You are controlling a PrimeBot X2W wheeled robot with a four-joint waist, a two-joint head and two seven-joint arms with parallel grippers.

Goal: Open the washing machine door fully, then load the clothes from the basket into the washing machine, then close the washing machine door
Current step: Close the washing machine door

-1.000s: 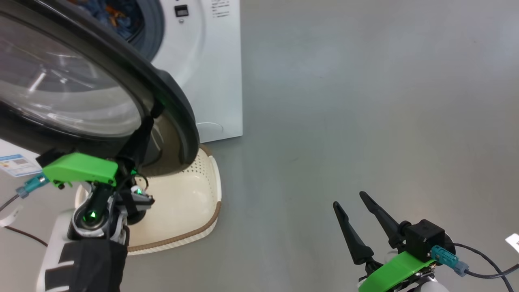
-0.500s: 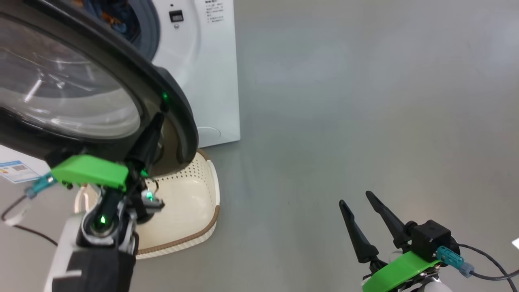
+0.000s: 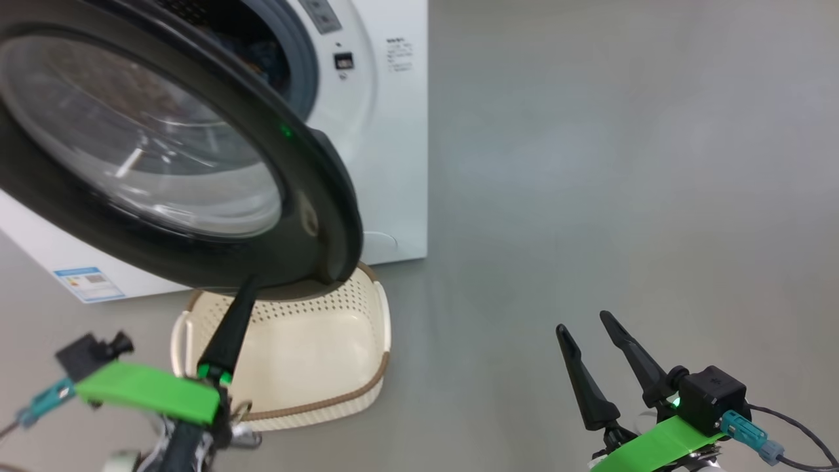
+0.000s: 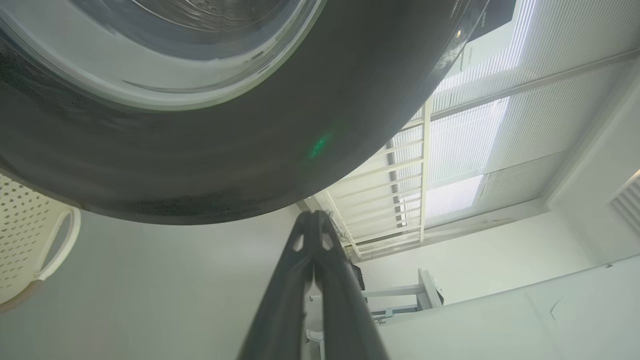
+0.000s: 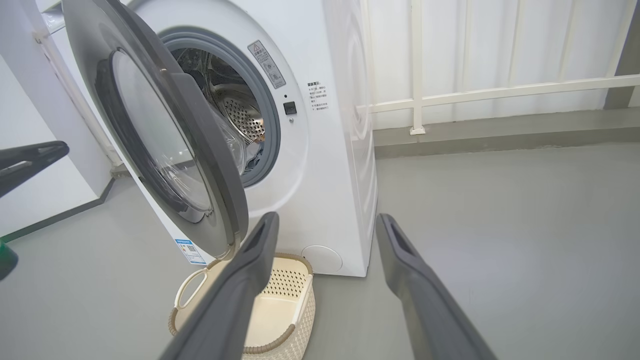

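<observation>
Black-rimmed glass door (image 3: 170,151) stands partway open from the white washing machine (image 3: 387,131), its lower edge hanging over the cream basket (image 3: 328,314), which sits on the grey floor (image 3: 590,164) at the machine's foot; dark blue clothes (image 3: 262,51) show in the drum opening behind the door. Left end effector (image 3: 248,288): fingers pressed together on nothing, tip at the door's lower rim above the basket, contact not discernible. Right end effector (image 3: 583,322): fingers spread, nothing between them, high above the floor and well apart from machine and basket.
</observation>
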